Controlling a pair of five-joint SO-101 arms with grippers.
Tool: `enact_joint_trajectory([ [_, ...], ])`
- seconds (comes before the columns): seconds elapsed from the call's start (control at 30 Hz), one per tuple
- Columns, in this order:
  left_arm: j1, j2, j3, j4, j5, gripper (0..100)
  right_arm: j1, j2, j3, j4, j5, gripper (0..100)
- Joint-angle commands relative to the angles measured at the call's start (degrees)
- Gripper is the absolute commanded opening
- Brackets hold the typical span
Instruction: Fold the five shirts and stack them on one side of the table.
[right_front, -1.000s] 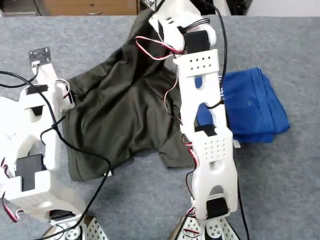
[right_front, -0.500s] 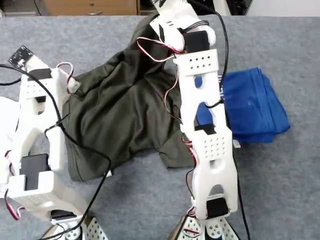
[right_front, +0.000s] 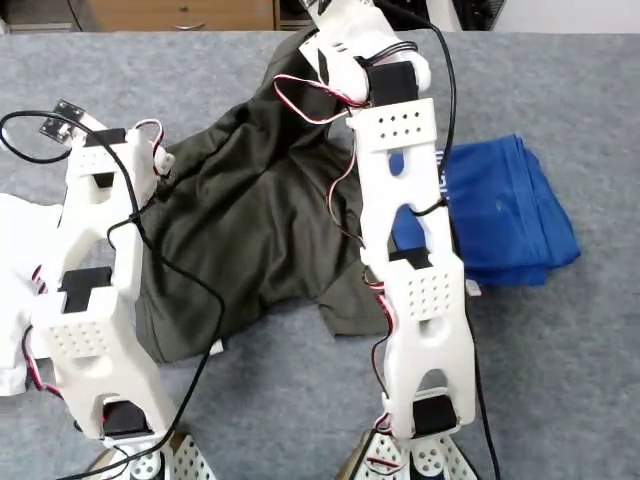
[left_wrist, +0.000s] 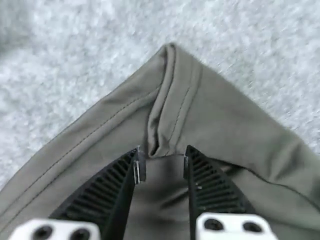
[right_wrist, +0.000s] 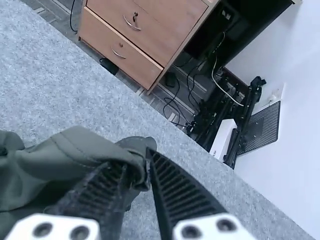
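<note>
Olive shirt (right_front: 250, 230) lies rumpled on the table (right_front: 560, 380). The right gripper (right_wrist: 146, 172) pinches its far edge. The left gripper (left_wrist: 161, 165), fingers spread, hangs over a sleeve corner

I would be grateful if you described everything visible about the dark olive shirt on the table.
The olive shirt is dark, soft-looking cloth with stitched hems, lying rumpled and unfolded across the middle of the grey table. A far corner is bunched and pinched in the right pincer, apparently lifted a little. The left pincer hangs open over a hemmed corner on the opposite side. An arm covers the edge nearest the folded blue shirt.
</note>
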Motion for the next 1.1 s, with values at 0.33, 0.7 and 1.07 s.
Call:
enact_joint_trajectory([
  [0.33, 0.4, 1.0, -2.9, -1.2, 0.4, 14, 0.6, -0.3, -1.7, -0.6, -0.8, 0.5],
  [0.7, -0.9, 8.6, -7.7, -0.8, 0.4, 14, 0.7, -0.3, -1.7, -0.6, -0.8, 0.5],
  [1.07, -1.9, 8.6, -8.1, -0.5, 0.4, 14, 0.3, 1.4, -2.1, -0.8, -0.7, 0.5],
])
